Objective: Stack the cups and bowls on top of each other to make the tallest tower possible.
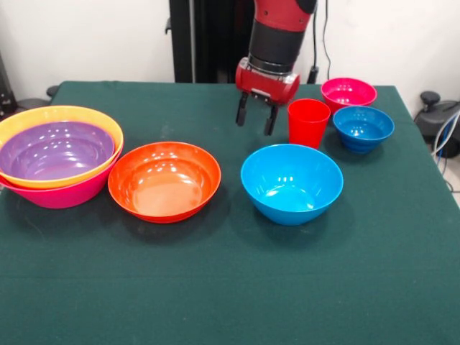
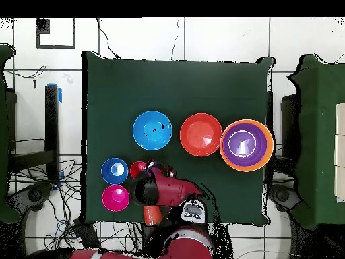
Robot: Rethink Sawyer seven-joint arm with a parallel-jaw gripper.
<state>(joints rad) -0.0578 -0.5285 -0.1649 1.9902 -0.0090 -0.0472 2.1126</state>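
My gripper (image 1: 256, 118) hangs open and empty just above the table, to the left of the red cup (image 1: 308, 122) and apart from it. A medium blue bowl (image 1: 291, 183) sits in front of the cup. A small magenta bowl (image 1: 348, 93) and a small blue bowl (image 1: 363, 128) stand at the right. A red-orange bowl (image 1: 164, 180) sits left of centre. At the far left is the tower: a purple bowl (image 1: 56, 149) nested in a yellow-orange bowl (image 1: 43, 115), nested in a pink bowl (image 1: 68, 194). In the overhead view an orange shape (image 2: 152, 214) beside my arm (image 2: 168, 192) may be the orange cup.
The green table (image 1: 230, 287) has open cloth along its front. Cables and chair bases (image 1: 438, 118) lie off the right edge. My pedestal (image 1: 205, 39) stands behind the far edge.
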